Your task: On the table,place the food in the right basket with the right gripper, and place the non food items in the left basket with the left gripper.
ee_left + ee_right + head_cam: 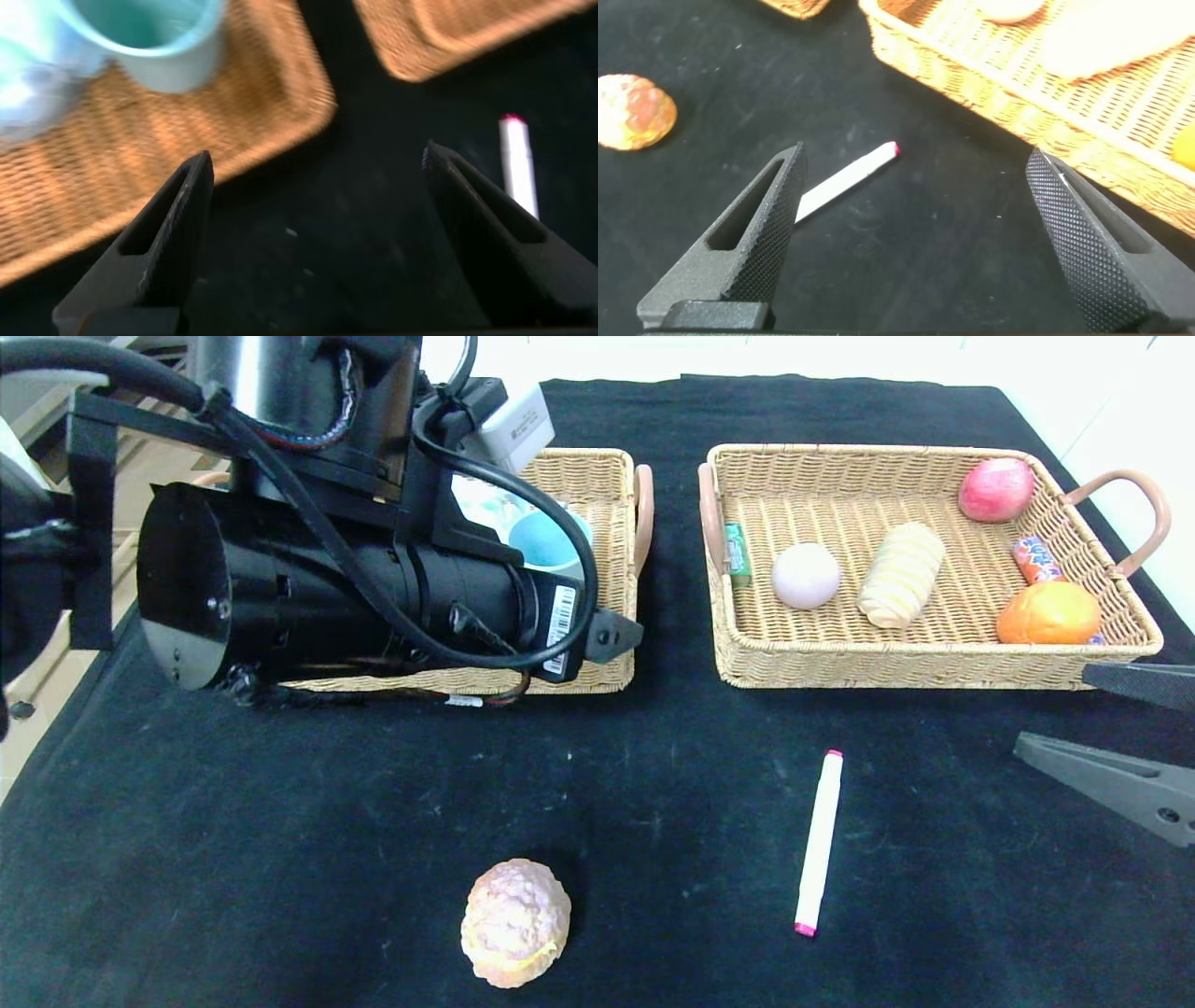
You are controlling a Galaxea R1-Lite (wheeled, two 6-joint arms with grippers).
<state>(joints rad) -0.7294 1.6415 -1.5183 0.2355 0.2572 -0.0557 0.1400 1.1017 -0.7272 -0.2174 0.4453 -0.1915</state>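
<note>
Head view gives the whole layout: the left arm's big black body hangs over the left basket (597, 476) and covers most of it, so only a teal cup (546, 539) and some pale stuff behind it peek out. Only one grey finger of the left pincer can be seen from up there. The left wrist view fills that in: left pincer (318, 238) has its jaws spread wide with nothing between them, hovering over the black counter (280, 859) just off the basket's near corner, cup blurry at the edge.

The right basket (934, 653) is fully visible from the head: red apple (995, 489), orange (1047, 612), a striped bread roll (901, 574), a pale round ball-ish thing (805, 575), plus a green tube and a small wrapped candy that are hard to read.

Still out on the counter: a white marker (819, 841) with pink ends, and a bumpy pastry (514, 921) near the front edge.

The right pincer (1111, 728) is cut off at the head view's edge; its wrist view shows the jaws wide apart, empty, hovering in front of the right basket.
</note>
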